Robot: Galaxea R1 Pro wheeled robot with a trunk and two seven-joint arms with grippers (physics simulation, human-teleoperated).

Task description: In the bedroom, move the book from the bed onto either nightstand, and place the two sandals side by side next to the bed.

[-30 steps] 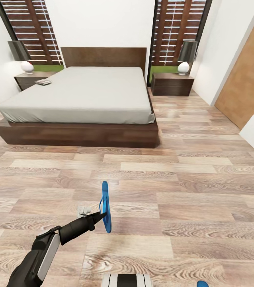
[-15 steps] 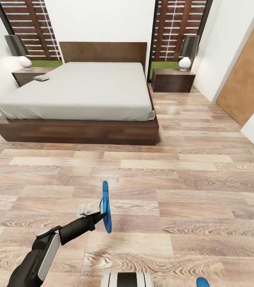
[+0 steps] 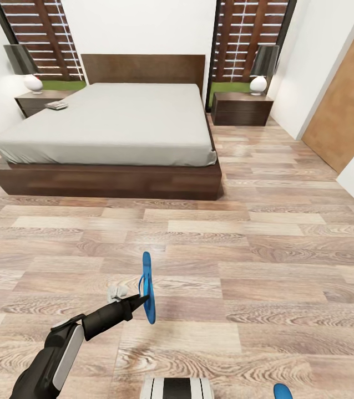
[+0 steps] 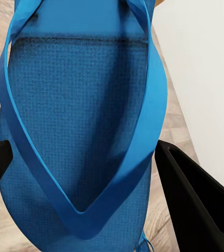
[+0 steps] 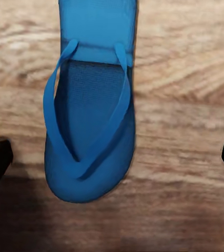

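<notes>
A bright blue sandal (image 3: pixel 148 288) hangs edge-on above the wood floor, and my left gripper (image 3: pixel 138 301) is shut on it. In the left wrist view that sandal (image 4: pixel 75 131) sits close between the two black fingers (image 4: pixel 196 199). The other sandal (image 5: pixel 91 121) lies flat on the floor under my right gripper (image 5: pixel 112 157), whose fingers stand open and far apart. This second sandal (image 3: pixel 281 391) also peeks in at the head view's lower edge. The bed (image 3: pixel 110 122) stands ahead with a bare mattress. The book (image 3: pixel 56 105) lies on the left edge of the bed.
A second nightstand (image 3: pixel 241 109) with a lamp (image 3: pixel 260 69) stands right of the bed. A brown door (image 3: pixel 343 105) lines the right wall. Wide wood floor (image 3: pixel 254 249) stretches between me and the bed. My white base (image 3: pixel 177 388) shows at the bottom.
The whole head view has shifted, so the bed and nightstands sit a little higher in the picture. The left arm and its sandal keep the same place in the frame.
</notes>
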